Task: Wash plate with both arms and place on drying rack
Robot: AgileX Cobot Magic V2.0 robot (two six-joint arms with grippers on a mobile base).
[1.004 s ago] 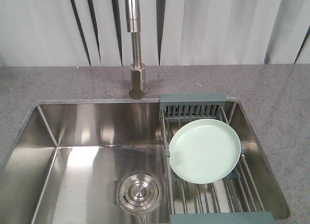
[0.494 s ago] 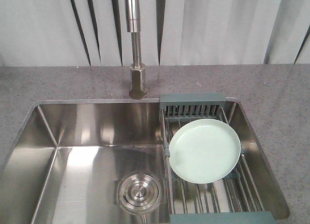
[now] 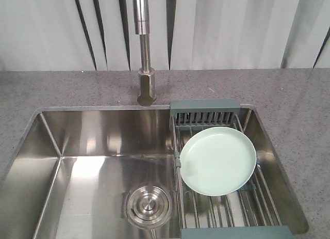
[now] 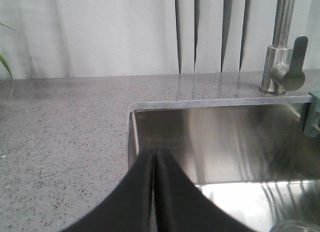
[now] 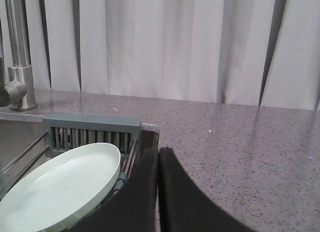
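The plate (image 3: pixel 217 160) lay on the rack (image 3: pixel 227 208) over the sink (image 3: pixel 93 141), exactly where it sat a second before; nothing in the front view had shifted. The right gripper (image 5: pixel 158 157) hung empty with its jaws pressed together, the plate just to its left and below. The left gripper (image 4: pixel 154 159), likewise closed on nothing, hovered at the sink's near-left side, the faucet (image 4: pixel 282 66) beyond to its right.

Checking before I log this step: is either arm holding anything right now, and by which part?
Nothing is held. Both grippers, left and right, are shut on nothing; the plate lies untouched on the drying rack.
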